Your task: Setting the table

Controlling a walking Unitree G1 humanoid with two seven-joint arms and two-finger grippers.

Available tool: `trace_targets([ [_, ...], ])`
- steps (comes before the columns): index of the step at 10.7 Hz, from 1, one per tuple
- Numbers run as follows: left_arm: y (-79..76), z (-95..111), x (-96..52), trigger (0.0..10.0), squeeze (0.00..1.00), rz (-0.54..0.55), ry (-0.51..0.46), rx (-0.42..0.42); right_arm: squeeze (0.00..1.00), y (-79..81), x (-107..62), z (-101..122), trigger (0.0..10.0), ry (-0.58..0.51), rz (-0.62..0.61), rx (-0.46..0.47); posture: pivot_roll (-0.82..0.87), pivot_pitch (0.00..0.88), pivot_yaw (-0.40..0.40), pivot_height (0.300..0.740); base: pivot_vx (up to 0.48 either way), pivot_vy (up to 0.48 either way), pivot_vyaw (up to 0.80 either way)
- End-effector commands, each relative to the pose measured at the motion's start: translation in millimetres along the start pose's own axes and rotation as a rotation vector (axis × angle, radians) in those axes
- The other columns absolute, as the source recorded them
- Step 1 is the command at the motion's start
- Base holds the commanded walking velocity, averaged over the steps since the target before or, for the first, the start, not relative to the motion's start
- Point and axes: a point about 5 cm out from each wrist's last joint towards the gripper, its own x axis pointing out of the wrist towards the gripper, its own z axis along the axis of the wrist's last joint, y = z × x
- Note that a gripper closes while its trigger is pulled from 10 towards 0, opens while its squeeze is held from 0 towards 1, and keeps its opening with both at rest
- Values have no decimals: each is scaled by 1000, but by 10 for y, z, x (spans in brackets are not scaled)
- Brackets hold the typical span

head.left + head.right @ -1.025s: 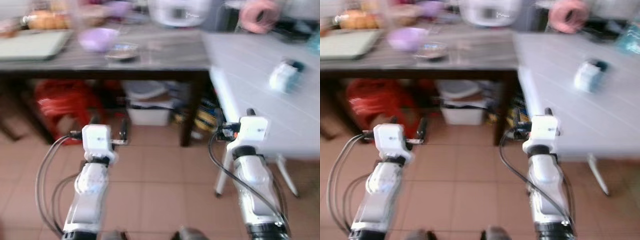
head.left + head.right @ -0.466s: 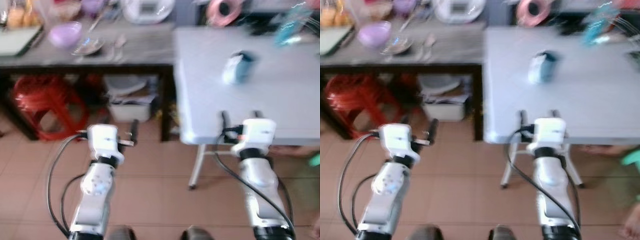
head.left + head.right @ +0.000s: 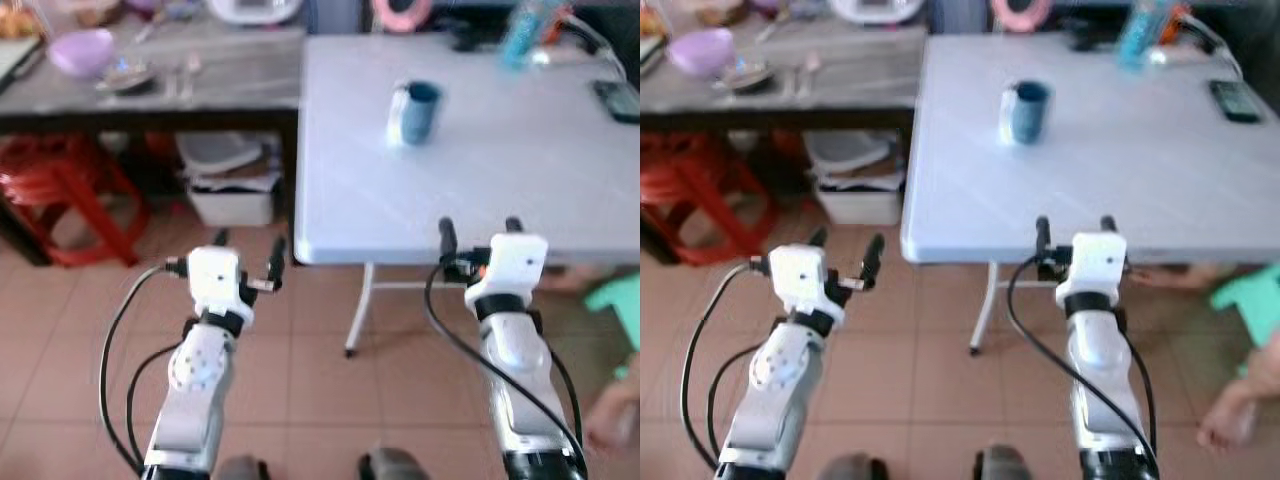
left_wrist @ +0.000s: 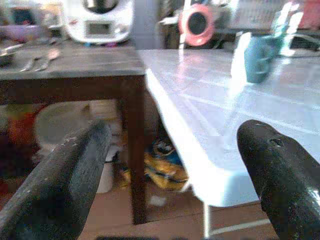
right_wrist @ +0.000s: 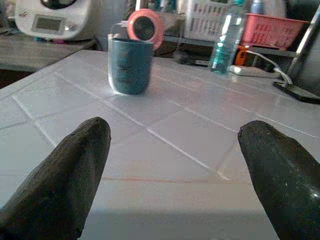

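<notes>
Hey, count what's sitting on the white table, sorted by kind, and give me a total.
Blue cups: 1, the blue plastic cup.
Clear bottles: 1, the clear plastic water bottle.
Black phones: 1, the flat black phone.
Total: 3 that I can make out; the clutter at the far edge is too blurred.

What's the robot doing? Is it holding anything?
No, both hands are empty. The robot stands facing a white table with a blue cup on it. Its right gripper is open at the table's near edge, and its left gripper is open over the floor beside it. Bowls and spoons for the table sit on the dark counter.
</notes>
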Motion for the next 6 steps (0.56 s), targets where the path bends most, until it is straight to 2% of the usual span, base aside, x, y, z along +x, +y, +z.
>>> trace_targets([
  [1, 32, 52, -7, 10000, 0, -6, -21, 7, 0, 53, 20, 27, 10000, -7, 13, 17, -72, 120, 23, 740, 412, 0, 0],
  [5, -3, 89, 13, 10000, 0, -25, -26, -6, 0, 79, 47, 18, 10000, 8, 12, 38, -72, 119, 30, 740, 470, 0, 0],
  [6, -4, 89, 16, 10000, 0, -29, -26, -7, 0, 76, 46, 18, 10000, 8, 9, 42, -72, 119, 30, 740, 480, 0, -800],
])
